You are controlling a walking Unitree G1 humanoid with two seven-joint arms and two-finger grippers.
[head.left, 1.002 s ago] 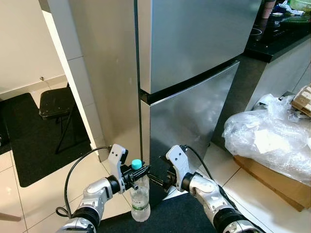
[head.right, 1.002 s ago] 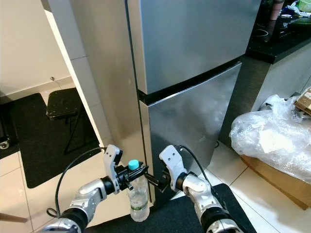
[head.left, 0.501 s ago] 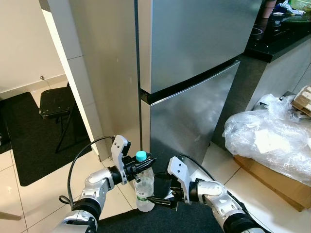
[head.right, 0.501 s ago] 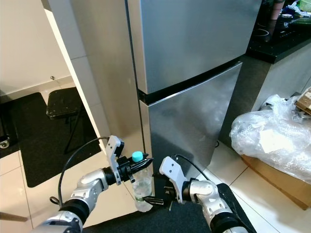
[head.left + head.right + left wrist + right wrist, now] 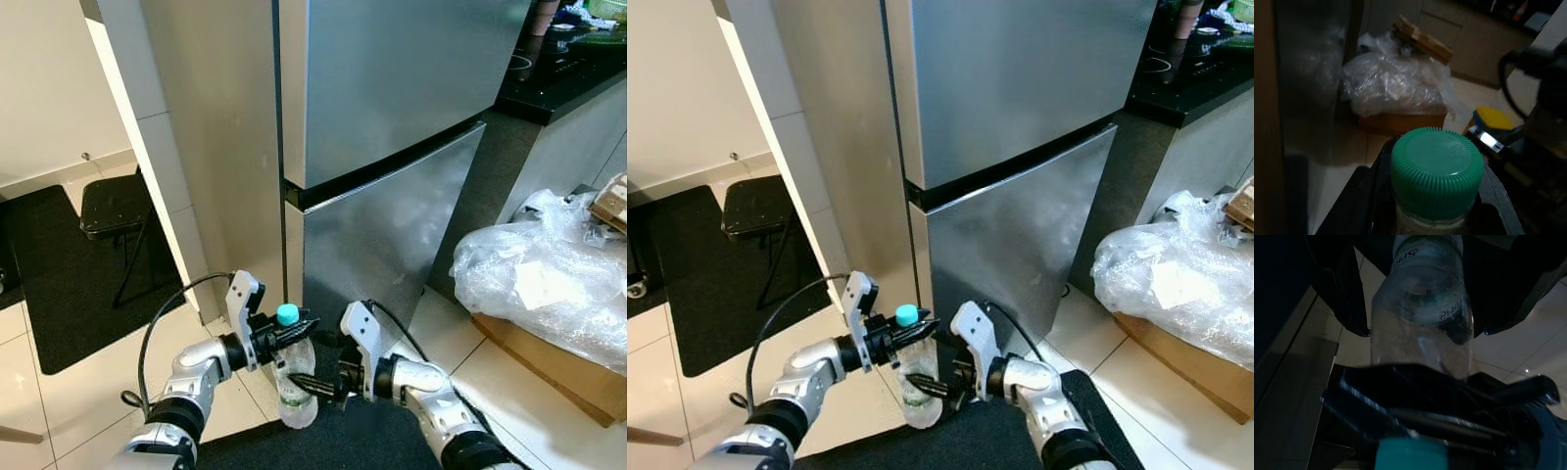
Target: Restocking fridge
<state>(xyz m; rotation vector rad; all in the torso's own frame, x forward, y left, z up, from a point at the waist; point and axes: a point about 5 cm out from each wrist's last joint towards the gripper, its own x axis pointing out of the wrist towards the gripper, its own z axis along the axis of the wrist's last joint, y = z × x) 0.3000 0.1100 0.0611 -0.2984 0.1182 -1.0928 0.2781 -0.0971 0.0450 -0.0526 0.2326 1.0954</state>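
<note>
A: Where is the bottle (image 5: 296, 384)?

B: Just in front of the closed fridge (image 5: 392, 147), low by its bottom door. The left gripper (image 5: 291, 333) clamps its neck under the green cap (image 5: 1436, 171) (so it hangs upright).

A: And the right gripper (image 5: 312, 386)?

B: Its 2 fingers straddle the body, spread, seemingly ready to take it over.

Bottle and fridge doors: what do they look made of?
Bottle: clear thin plastic, since floor and label show through it, with a ribbed teal plastic cap. The left hand grips its neck. Fridge doors: brushed metal, probably stainless steel, judging by the grey satin sheen and soft reflections.
</note>
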